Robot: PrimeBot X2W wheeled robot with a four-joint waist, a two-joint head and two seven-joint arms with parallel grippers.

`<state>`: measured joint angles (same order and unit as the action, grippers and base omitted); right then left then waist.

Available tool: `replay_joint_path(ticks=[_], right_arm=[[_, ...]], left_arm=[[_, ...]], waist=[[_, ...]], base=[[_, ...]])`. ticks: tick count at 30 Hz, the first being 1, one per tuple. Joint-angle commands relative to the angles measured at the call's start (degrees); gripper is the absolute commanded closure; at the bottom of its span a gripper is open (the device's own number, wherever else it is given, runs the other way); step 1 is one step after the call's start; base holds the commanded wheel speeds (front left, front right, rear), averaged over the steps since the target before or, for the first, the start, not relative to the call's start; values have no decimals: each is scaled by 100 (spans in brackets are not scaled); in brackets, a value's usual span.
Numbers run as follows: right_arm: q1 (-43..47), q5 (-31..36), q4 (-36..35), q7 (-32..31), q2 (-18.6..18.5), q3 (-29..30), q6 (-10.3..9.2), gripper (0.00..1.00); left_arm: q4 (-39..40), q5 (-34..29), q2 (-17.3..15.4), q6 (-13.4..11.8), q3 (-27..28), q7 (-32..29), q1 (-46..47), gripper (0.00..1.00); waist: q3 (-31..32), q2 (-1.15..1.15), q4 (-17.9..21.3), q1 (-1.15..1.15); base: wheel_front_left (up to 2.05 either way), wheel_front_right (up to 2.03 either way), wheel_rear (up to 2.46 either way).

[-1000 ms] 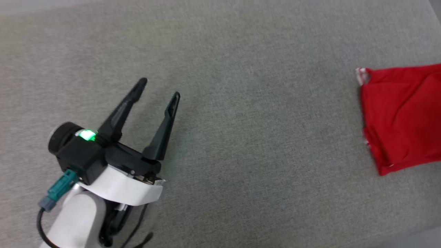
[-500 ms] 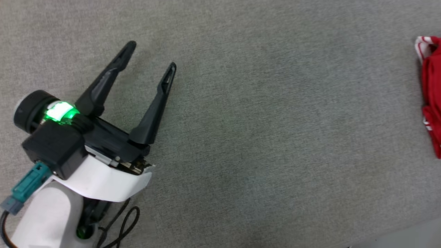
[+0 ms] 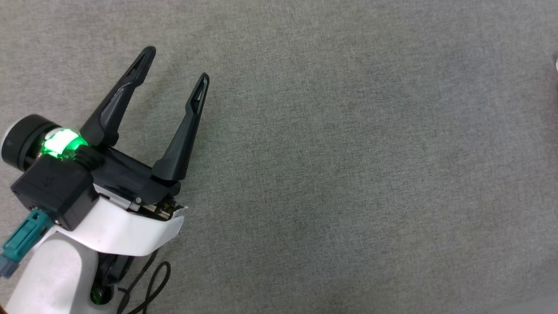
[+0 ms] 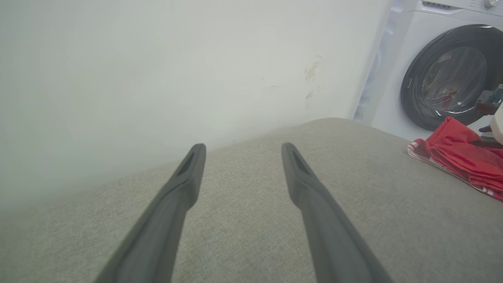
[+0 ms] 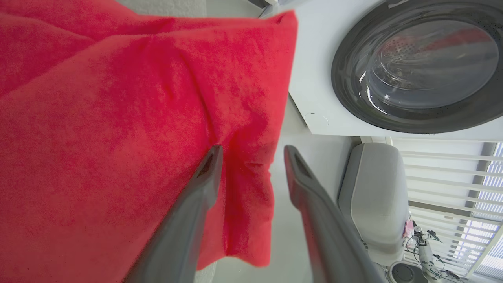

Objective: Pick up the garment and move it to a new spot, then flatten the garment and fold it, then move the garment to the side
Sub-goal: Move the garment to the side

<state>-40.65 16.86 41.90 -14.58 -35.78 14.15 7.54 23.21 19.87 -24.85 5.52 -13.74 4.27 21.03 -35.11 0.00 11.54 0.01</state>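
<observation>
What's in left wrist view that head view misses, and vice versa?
Left wrist, not head: the red garment lying on the grey fabric surface, a washing machine, a pale wall. Head, not left wrist: the arm's green light, white forearm, teal connector. Both: the left pincer, open and empty, over that surface.

The garment (image 4: 463, 157) runs off the left wrist view's right edge.

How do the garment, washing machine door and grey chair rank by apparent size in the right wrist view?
1. garment, though being nearest the camera inflates it.
2. washing machine door.
3. grey chair.
</observation>
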Motion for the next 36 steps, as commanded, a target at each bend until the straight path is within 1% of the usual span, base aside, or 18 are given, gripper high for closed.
replay_joint_path(ticks=[1, 4, 7, 11, 14, 19, 25, 27, 31, 36], right_arm=[[-54, 19, -63, 7, 46, 27, -11, 0], [-60, 210, -262, 35, 155, 110, -11, 0], [-49, 236, -530, 63, 273, 59, -11, 0], [-1, 24, -995, 161, 542, -139, -11, 0], [161, -308, -1374, 324, 664, -350, -11, 0], [508, -924, -2153, 466, 1043, -646, -11, 0], [1243, -1726, -3166, 463, 1718, -671, -11, 0], [1545, -1922, -3460, 547, 1828, -698, -10, 0], [2081, -2251, -3871, 782, 2096, -686, -10, 0], [2600, -2506, -4113, 1092, 2440, -757, -10, 0]], left_arm=[[-17, 4, -2, -17, 6, 34, -84, 0], [-190, -12, 39, -38, -13, 182, -157, 0], [-411, 48, 118, -69, -13, 367, -290, 0], [-767, 120, 194, -136, 39, 621, -507, 0], [-995, 178, 276, -203, 88, 760, -684, 0], [-1372, 239, 381, -302, 163, 919, -1001, 0], [-1695, 299, 530, -452, 242, 1005, -1358, 0], [-1784, 328, 580, -477, 259, 1024, -1456, 0], [-1948, 337, 665, -473, 244, 1056, -1615, 0], [-2125, 333, 762, -453, 267, 1081, -1776, 0]], waist=[[73, 0, -22, -1], [302, 0, -70, -1], [598, 0, -136, -1], [1065, 0, -251, -1], [1406, 0, -359, -1], [1933, 0, -585, -1], [2428, 0, -868, -1], [2563, 0, -951, -1], [2784, 0, -1102, -1], [2987, 0, -1231, -1]], base=[[0, 0, 0], [0, 0, 0], [0, 0, 0], [0, 0, 0], [0, 0, 0], [0, 0, 0], [0, 0, 0], [0, 0, 0], [0, 0, 0], [0, 0, 0]])
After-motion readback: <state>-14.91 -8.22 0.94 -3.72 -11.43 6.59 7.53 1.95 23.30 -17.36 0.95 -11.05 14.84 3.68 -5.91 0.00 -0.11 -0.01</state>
